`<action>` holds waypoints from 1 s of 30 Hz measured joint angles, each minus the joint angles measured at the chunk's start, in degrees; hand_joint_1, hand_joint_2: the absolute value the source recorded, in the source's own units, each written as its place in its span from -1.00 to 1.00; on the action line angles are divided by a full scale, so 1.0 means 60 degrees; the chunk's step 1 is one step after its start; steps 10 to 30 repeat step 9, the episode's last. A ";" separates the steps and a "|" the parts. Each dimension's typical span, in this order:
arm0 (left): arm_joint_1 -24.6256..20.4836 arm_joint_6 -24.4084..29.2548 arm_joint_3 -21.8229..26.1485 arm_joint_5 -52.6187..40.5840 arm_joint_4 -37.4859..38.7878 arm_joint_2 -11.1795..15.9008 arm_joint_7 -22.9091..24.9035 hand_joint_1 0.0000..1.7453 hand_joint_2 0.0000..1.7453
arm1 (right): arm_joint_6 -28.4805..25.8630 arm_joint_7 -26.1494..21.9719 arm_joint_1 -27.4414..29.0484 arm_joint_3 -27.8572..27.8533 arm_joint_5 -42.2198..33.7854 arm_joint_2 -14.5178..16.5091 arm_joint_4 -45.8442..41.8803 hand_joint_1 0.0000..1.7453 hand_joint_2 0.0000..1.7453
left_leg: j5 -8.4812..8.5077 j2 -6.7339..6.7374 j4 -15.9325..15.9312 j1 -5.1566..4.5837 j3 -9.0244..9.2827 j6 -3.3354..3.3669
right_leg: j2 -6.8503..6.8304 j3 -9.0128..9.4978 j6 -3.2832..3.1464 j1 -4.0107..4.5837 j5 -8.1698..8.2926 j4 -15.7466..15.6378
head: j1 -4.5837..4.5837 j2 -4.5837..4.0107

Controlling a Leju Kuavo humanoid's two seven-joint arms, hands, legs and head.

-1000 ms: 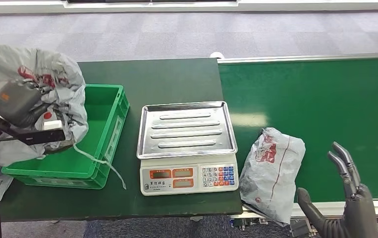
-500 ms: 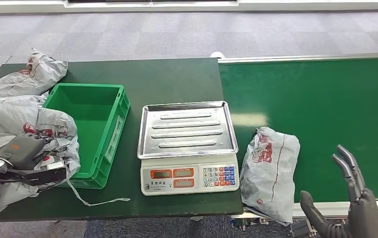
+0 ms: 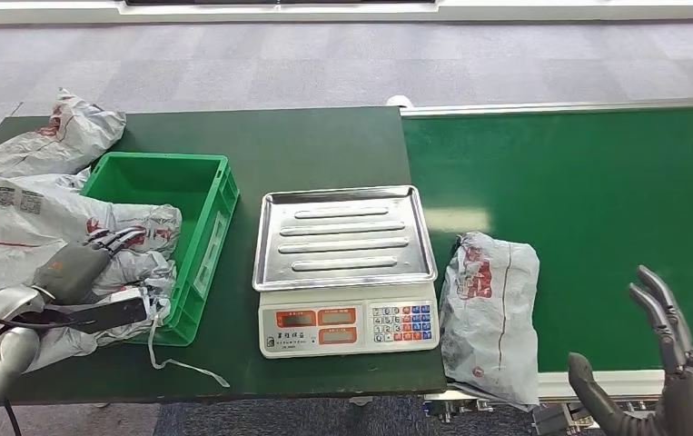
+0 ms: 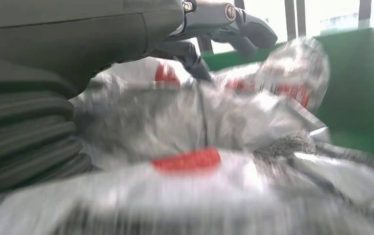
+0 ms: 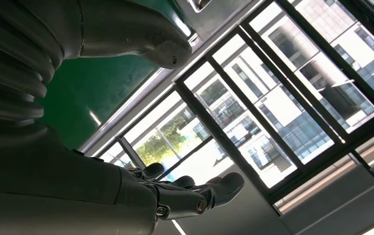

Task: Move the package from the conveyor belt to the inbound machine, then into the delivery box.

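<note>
Left of the scale [image 3: 343, 265], left hand [image 3: 84, 263] lets go of a package [image 3: 129, 238] over the green box [image 3: 199, 195] rim; right hand [image 3: 660, 381] spread, empty.

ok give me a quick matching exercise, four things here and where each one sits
Things:
1. scale
2. crate
3. right hand
4. package by the scale

Places:
A. at the belt's near edge
B. on the table's left part
C. open, raised over the belt's near rail
D. mid-table, tray bare

Pairs: 1-D, 2-B, 3-C, 4-A
</note>
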 joint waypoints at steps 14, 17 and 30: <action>-0.1289 -0.0009 -0.0105 0.1211 -0.1801 -0.0202 0.1458 -1.00 -1.00 | -0.0054 0.0091 0.0639 -0.0394 0.0631 0.0353 -0.0626 -1.00 1.00 | 0.0002 -0.0023 0.0012 0.0011 -0.0039 0.0000 | -0.0016 -0.0026 0.0000 0.0015 0.0001 0.0001 | -0.0002 0.0000; -0.1289 -0.0009 -0.0105 0.1211 -0.1801 -0.0202 0.1458 -1.00 -1.00 | -0.0054 0.0091 0.0639 -0.0394 0.0631 0.0353 -0.0626 -1.00 1.00 | 0.0002 -0.0023 0.0012 0.0011 -0.0039 0.0000 | -0.0016 -0.0026 0.0000 0.0015 0.0001 0.0001 | -0.0002 0.0000; -0.1289 -0.0009 -0.0105 0.1211 -0.1801 -0.0202 0.1458 -1.00 -1.00 | -0.0054 0.0091 0.0639 -0.0394 0.0631 0.0353 -0.0626 -1.00 1.00 | 0.0002 -0.0023 0.0012 0.0011 -0.0039 0.0000 | -0.0016 -0.0026 0.0000 0.0015 0.0001 0.0001 | -0.0002 0.0000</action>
